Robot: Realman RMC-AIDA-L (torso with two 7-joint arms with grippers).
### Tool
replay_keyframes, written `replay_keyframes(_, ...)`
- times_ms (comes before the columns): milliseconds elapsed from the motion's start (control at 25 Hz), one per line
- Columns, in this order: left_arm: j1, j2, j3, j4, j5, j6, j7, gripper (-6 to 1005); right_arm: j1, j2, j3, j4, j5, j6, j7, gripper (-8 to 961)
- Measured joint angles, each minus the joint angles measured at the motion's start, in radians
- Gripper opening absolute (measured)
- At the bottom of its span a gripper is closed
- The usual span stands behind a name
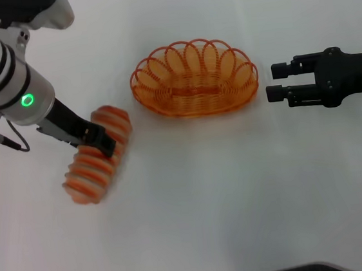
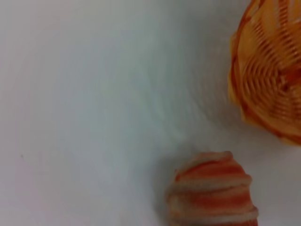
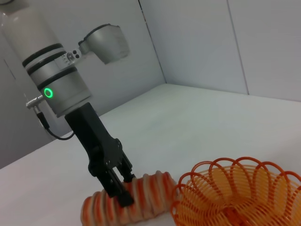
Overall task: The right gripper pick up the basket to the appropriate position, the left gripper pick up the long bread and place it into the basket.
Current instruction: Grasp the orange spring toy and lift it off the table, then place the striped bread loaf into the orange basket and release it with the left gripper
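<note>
Two end effectors: the left one [image 1: 99, 143] grips the bread [image 1: 97, 154] mid-length near the surface's left edge; the right one [image 1: 277, 81] is open beside the basket [image 1: 193, 78]. Lift level, clearing the rim.

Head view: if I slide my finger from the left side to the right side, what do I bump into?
long bread with the left gripper on it → basket → right gripper
</note>
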Motion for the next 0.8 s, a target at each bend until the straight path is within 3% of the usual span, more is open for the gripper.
replay_keyframes(280, 0.006, 0.005, -0.011, 0.019, 0.006, -0.010, 0.013, 597, -0.001, 0.002, 0.001, 0.001, 0.000, 0.008, 0.000, 606)
replay_keyframes(600, 0.006, 0.021, -0.228, 0.189, 0.035, 0.045, 0.143, 515, -0.005, -0.001, 0.007, 0.001, 0.000, 0.002, 0.000, 606)
replay_keyframes(800, -0.039, 0.006, -0.269, 0.225, -0.077, 0.018, 0.313, 463, -0.006, -0.001, 0.007, 0.001, 0.000, -0.009, 0.000, 606)
